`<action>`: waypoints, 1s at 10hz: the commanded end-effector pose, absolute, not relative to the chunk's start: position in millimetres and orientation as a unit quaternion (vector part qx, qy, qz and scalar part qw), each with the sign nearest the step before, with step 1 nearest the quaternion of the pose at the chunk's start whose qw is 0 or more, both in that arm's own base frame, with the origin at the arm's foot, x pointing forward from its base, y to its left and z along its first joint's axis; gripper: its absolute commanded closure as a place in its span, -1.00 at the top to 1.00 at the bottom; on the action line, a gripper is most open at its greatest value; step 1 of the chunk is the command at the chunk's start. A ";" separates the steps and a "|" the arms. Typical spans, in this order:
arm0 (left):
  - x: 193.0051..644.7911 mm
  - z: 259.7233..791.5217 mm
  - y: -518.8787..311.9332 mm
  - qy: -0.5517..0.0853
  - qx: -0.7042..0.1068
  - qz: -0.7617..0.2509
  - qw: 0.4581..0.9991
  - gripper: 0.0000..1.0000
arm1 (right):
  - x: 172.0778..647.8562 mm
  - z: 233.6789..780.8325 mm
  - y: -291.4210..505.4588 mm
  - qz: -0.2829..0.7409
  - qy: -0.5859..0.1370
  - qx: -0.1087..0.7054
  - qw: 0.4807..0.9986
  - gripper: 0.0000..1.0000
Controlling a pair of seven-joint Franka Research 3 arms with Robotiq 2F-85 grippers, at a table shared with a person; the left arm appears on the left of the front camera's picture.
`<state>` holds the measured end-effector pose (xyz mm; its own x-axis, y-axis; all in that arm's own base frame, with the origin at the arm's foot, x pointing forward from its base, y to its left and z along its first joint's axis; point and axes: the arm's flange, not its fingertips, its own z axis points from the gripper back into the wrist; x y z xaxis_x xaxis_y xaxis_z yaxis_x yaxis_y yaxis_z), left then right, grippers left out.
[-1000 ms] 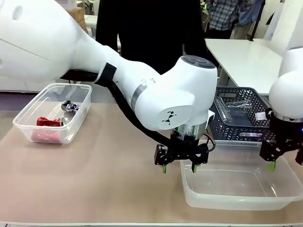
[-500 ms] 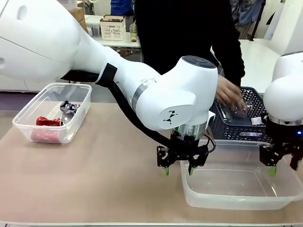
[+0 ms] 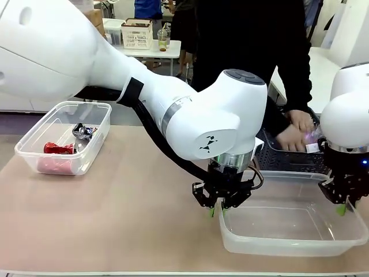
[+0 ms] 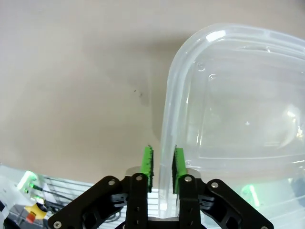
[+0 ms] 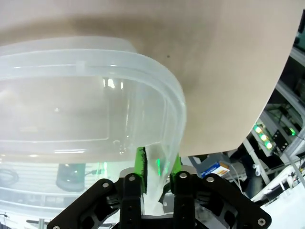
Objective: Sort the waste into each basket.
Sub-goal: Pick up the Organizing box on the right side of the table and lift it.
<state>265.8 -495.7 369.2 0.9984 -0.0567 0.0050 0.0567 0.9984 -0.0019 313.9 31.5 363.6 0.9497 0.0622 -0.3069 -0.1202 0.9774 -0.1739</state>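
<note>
Nearest, the large tub (image 3: 288,247) is pinched at its left rim between the narrowed fingers of the left gripper (image 3: 217,211), and its right rim is clasped likewise by the right gripper (image 3: 344,209). Farther left, a red can (image 3: 59,148) and a black-and-silver can (image 3: 85,131) are contained in the small tub (image 3: 26,154). Beyond, a person's hands (image 3: 291,138) are lowered into a dark basket (image 3: 282,160).

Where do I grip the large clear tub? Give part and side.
Grip the large clear rectangular plastic tub by its rolled rim at both short ends, from above. Its thin upright wall fits between pads, as the left claw and right claw straddle it now; it's too wide for one.
</note>
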 end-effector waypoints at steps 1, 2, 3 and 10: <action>266.1 376.1 -492.4 -0.005 0.004 -0.035 0.999 -1.00 | 271.0 339.6 20.6 0.058 0.148 -0.100 0.982 -1.00; 264.0 380.1 -490.1 0.003 -0.008 -0.043 0.999 -1.00 | 269.8 341.5 21.2 0.057 0.147 -0.102 0.982 -1.00; 258.0 387.6 -487.0 -0.002 -0.012 -0.057 0.998 -1.00 | 266.4 347.5 22.3 0.059 0.137 -0.100 0.984 -1.00; 187.5 485.1 -351.5 -0.052 -0.045 -0.148 0.987 -1.00 | 272.6 479.5 95.4 0.077 0.173 -0.050 0.981 -1.00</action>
